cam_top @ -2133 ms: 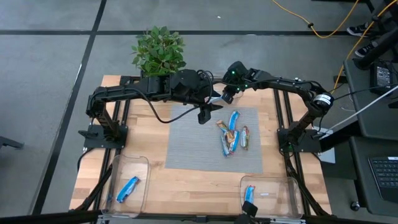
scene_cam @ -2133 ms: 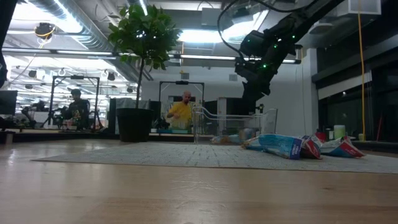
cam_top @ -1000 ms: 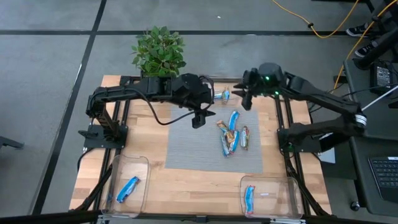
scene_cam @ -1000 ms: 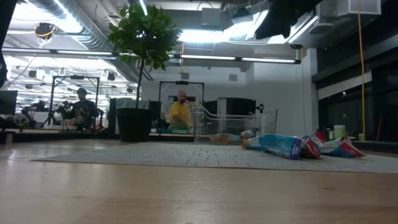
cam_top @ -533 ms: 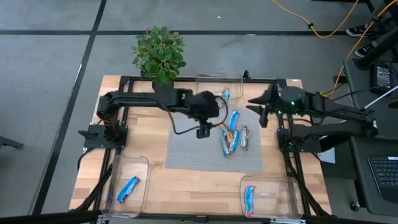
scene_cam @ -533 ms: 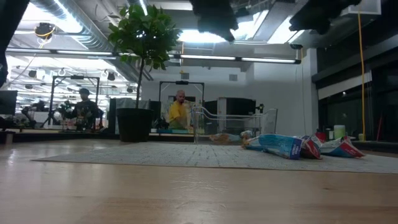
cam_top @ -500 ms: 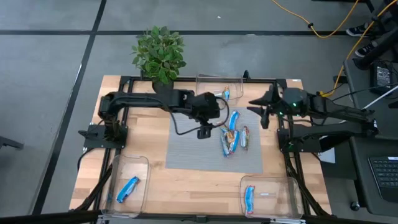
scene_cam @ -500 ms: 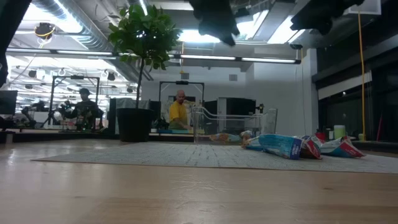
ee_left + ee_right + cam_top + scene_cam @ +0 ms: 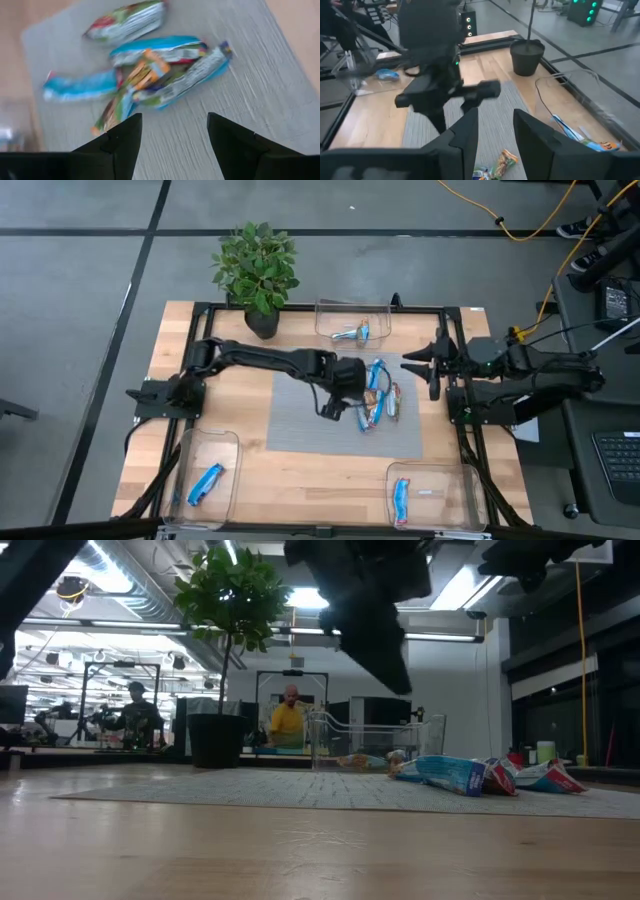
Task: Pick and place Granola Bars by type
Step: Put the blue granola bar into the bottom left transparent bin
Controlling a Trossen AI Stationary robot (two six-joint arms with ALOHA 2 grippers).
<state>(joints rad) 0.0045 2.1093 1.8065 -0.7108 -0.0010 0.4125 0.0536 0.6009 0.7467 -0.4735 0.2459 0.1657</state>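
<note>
Reaching out over the flat grey woven mat (image 9: 300, 415), the dark left arm is now stretched low, and its left claw (image 9: 333, 409) has been brought down just beside the pile of small shiny foil-wrapped granola bars (image 9: 375, 392). Half a second ago it was held higher and nearer the back of the wooden surface (image 9: 250, 470). This is judged to mean that the next bar is about to be picked. Through the left wrist view the fingers (image 9: 125, 142) are seen spread wide, with nothing between them, and the pile (image 9: 150, 75) is seen close ahead.

On the left, at the front, a clear plastic bin (image 9: 205, 470) is seen with one bright blue bar (image 9: 205, 482) inside. In the middle, the loose bars are lying across each other on the mat, crinkly and thin; some are blue, some orange-red, some silver-green. At the back, a clear plastic bin (image 9: 350, 320) is seen with two wrapped bars (image 9: 352, 333) in it. A green leafy plant in a dark pot (image 9: 257, 275) stands at the back corner.

On the right, at the front, another clear bin (image 9: 430, 490) holds a blue bar (image 9: 401, 500). The right claw (image 9: 420, 363) has been pulled back to the right edge, and its fingers (image 9: 467, 132) are spread and empty.
</note>
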